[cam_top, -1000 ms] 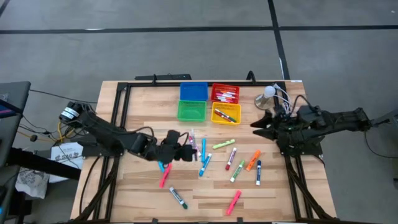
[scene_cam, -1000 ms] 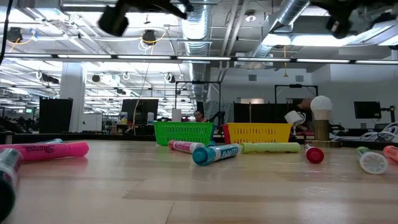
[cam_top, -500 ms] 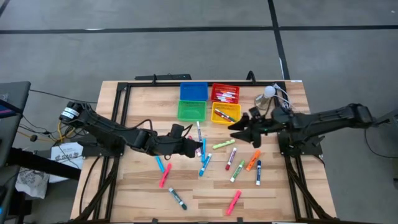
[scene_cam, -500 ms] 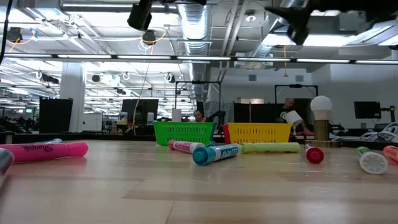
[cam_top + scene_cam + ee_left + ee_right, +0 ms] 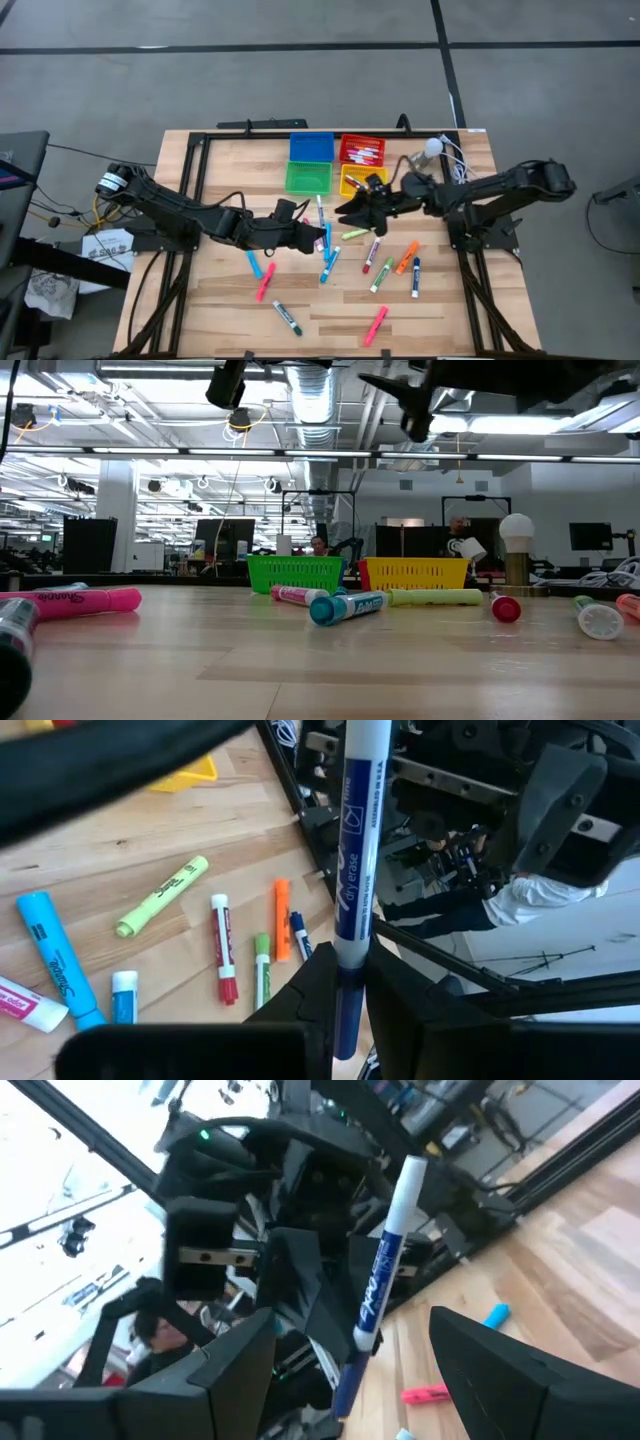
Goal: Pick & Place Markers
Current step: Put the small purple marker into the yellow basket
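High view shows the right gripper, jaws wide and empty, now extended from the desk edge toward the blue dry-erase marker clamped upright by the left gripper, suggesting a handover beside the yellow bin.

"dry erase" on the white-barrelled blue marker (other marker labels too small to read)

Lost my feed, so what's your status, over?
Left tool shut on blue dry-erase marker, lifted above table. Right tool open, facing the marker, near yellow bin. Loose markers below.
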Tool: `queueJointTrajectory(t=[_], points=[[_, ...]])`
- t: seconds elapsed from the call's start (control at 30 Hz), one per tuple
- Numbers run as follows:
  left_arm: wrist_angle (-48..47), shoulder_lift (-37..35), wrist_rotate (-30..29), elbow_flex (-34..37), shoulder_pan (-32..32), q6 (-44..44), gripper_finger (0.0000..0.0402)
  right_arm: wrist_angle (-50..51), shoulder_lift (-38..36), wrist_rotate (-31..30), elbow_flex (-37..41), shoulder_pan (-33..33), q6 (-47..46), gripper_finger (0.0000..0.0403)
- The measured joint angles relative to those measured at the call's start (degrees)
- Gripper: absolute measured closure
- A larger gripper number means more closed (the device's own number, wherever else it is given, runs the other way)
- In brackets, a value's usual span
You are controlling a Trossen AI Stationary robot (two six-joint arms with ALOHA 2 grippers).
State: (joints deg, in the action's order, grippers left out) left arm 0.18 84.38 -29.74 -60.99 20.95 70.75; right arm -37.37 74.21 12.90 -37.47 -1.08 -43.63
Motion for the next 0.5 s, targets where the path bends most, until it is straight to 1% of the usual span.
queueJointTrajectory(t=[0.27, 0.37, 0.5], points=[[0.3, 0.0, 0.2, 0.0, 0.1, 0.0, 0.036, 0.1, 9.4, 4.0, -7.9, 0.2, 0.1, 0.0147], [0.3, 0.0, 0.3, 0.0, 0.4, 0.0, 0.0363, 0.0, 11.4, 6.7, -10.1, 0.4, 0.1, 0.0147], [0.3, 0.0, 0.3, 0.0, 0.4, -0.2, 0.0362, 0.2, 13.0, 8.4, -11.9, 0.5, 0.1, 0.0148]])
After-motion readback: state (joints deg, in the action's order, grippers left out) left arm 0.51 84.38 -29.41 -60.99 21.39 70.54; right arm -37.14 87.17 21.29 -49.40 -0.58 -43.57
